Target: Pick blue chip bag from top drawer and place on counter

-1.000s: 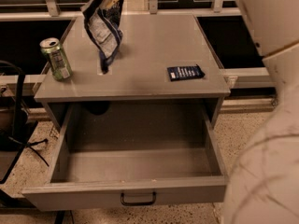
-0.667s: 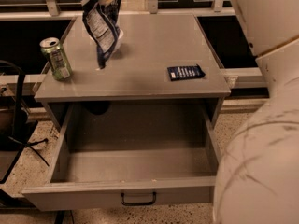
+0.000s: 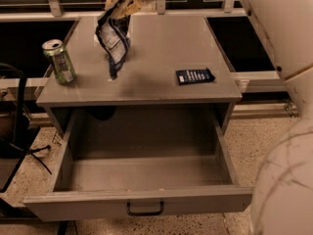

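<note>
The blue chip bag (image 3: 113,38) is crumpled dark blue foil with white lettering. It hangs upright from my gripper (image 3: 119,3), which is shut on its top edge at the upper left. The bag's lower tip touches or nearly touches the counter (image 3: 166,53) on its left half. The top drawer (image 3: 142,180) stands pulled out below the counter, its inside bare, with a small black handle (image 3: 145,210) on the front panel. My white arm (image 3: 279,58) runs down the right side of the view.
A green drink can (image 3: 59,61) stands on the counter's left edge. A small flat dark blue packet (image 3: 194,76) lies on the counter's right half. Dark cables and a black object (image 3: 19,131) sit on the floor at the left. A white rail (image 3: 58,13) runs behind the counter.
My gripper and the bag have shifted slightly right and down over the counter. The arm at the right fills less of the view. The can and packet have not moved.
</note>
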Motion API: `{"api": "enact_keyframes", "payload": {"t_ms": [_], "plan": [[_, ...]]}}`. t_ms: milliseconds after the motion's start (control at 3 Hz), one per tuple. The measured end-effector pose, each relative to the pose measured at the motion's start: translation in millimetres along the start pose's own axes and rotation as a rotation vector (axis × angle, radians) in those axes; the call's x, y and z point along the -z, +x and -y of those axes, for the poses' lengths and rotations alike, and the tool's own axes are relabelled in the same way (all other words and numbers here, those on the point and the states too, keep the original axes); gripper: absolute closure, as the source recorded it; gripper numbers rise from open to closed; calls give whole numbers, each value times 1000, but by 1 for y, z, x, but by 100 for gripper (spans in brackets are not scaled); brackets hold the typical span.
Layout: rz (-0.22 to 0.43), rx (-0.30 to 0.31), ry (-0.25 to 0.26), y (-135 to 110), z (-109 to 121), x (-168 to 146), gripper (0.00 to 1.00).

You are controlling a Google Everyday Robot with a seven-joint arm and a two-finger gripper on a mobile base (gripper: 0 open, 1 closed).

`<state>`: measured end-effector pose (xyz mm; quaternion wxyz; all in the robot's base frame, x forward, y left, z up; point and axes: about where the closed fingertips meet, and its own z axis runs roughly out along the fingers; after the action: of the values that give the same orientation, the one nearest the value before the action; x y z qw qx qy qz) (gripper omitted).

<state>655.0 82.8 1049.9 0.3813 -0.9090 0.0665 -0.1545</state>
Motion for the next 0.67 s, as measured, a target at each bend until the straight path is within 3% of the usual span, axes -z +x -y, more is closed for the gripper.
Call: {"api": "enact_keyframes", "payload": {"t_ms": [667], "plan": [[10, -114, 161, -2, -43, -22, 100]]}}
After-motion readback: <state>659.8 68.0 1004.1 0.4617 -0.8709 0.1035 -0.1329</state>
